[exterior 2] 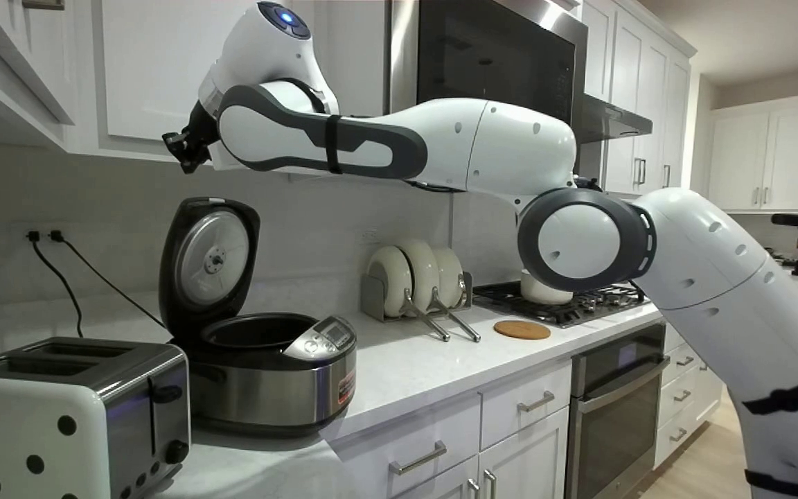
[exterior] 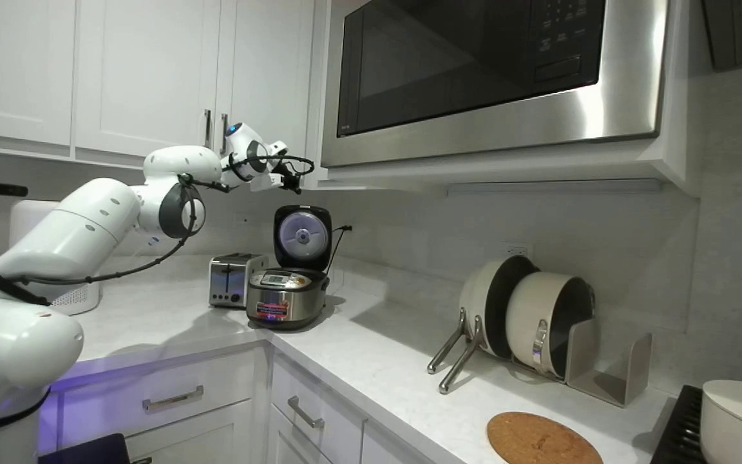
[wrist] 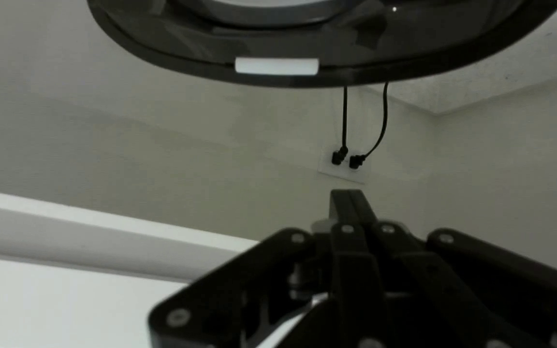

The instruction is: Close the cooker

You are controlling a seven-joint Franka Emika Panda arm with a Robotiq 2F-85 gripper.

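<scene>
Cooker [exterior 2: 267,398] stands on the bench [exterior 2: 399,371], its round dark lid [exterior 2: 212,260] raised and open. Just beside the cooker sits the toaster [exterior 2: 87,412]. Higher than the cooker's lid and apart from it, the hand [wrist: 354,205] hangs with its fingers [wrist: 342,208] pressed together. Farther from the cooker come pans [exterior 2: 391,281] in a rack [exterior: 580,351], a brown mat [exterior 2: 522,330], then the stove [exterior 2: 565,315].
</scene>
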